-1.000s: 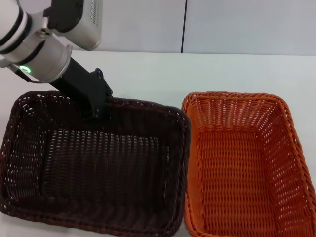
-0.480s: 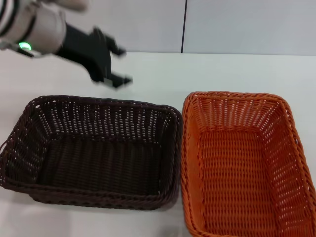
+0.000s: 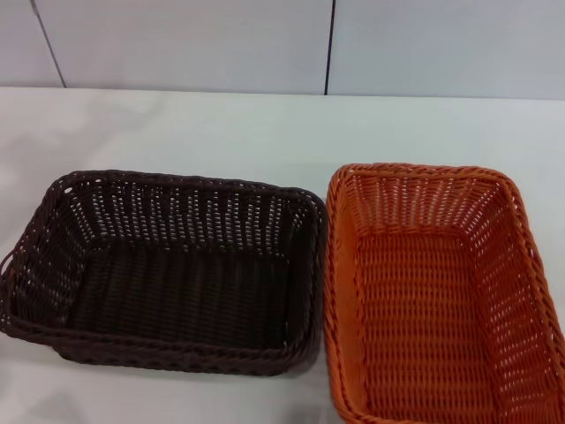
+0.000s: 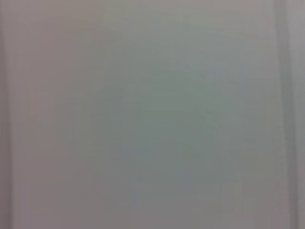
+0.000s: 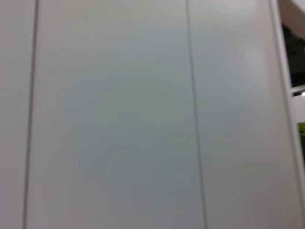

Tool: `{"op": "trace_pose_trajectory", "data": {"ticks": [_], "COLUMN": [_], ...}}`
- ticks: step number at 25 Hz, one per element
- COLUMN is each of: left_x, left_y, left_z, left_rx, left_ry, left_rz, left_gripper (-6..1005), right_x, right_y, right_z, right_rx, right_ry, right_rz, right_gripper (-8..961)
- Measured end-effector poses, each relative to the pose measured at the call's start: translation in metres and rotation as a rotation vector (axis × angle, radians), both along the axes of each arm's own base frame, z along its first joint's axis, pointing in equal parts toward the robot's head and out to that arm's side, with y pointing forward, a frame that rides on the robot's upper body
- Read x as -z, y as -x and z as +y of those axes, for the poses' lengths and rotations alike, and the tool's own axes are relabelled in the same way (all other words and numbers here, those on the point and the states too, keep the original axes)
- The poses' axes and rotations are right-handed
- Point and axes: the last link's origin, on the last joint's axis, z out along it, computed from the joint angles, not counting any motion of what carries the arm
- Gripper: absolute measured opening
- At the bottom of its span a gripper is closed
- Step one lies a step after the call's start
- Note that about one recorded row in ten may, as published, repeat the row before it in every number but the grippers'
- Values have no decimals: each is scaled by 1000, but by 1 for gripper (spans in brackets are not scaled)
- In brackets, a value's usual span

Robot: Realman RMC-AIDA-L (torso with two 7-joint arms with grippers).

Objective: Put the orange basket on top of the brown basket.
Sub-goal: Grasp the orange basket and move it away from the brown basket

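Note:
The brown basket (image 3: 168, 274) sits on the white table at the left in the head view, empty, its rim level. The orange basket (image 3: 437, 291) stands right beside it on the right, empty, their rims almost touching. Neither gripper shows in the head view. The left wrist view shows only a plain grey surface. The right wrist view shows mostly a pale panelled wall.
The white table (image 3: 265, 132) stretches behind both baskets to a pale panelled wall (image 3: 327, 44). The orange basket runs off the bottom right of the head view.
The left arm has lifted off the brown basket's far rim and swung up and left out of the head view. The brown basket has settled flat.

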Motion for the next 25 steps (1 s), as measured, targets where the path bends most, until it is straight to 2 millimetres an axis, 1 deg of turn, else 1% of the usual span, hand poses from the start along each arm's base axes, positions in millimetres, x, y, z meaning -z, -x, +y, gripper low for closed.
{"op": "trace_pose_trajectory", "data": {"ticks": [1,2,3,4,5,6,7,8,9,12,13,14,16,17,18,19,20,21,22,23,24,25], "left_x": [-11,-15,-22,-22,-27,-28,-30,-34,-34,-32,-29,-29,-26,-25,-24,-24,-24,-24,-24,-24,-24,-24], "left_y": [19,28,46,46,67,72,85,105,105,126,139,139,150,156,165,165,172,172,180,187,187,189], "left_z": [-7,-11,-19,-19,-29,-31,-37,-50,-50,-69,-80,-80,-88,-93,-102,-102,-108,-108,-120,-130,-130,-133], "left_rx": [-19,-25,-36,-36,-49,-55,-61,-72,-72,-91,-106,-106,-124,-134,-143,-143,-148,-148,-148,-150,-150,-156], "left_ry": [-64,-89,-137,-137,-188,-196,-225,-283,-283,-375,-427,-427,-459,-479,-519,-519,-549,-549,-593,-616,-616,-623], "left_rz": [-149,-221,-352,-352,-487,-511,-580,-651,-651,-638,-597,-597,-567,-549,-512,-512,-494,-494,-489,-499,-499,-502], "left_gripper": [813,813,813,813,813,813,813,813,813,812,812,812,812,812,812,812,812,812,812,812,812,813], "right_x": [1,1,0,0,0,0,0,1,1,1,4,4,6,9,9,9,10,11,12,16,16,18], "right_y": [1,1,3,3,4,5,6,8,8,10,15,15,22,30,36,36,41,49,55,69,69,76], "right_z": [2,5,9,9,11,13,15,19,19,29,38,38,48,56,59,59,62,65,67,69,69,69], "right_rx": [-8,-15,-27,-27,-34,-41,-48,-64,-64,-103,-142,-142,-187,-230,-258,-258,-283,-319,-347,-413,-413,-444], "right_ry": [11,20,33,33,38,45,53,70,70,114,169,169,236,305,343,343,376,427,472,586,586,643], "right_rz": [2,3,0,0,-5,-9,-11,-4,-4,32,69,69,110,144,161,161,173,185,196,220,220,230], "right_gripper": [604,604,604,604,604,603,603,603,603,603,603,603,603,603,604,604,604,604,604,604,604,604]}}
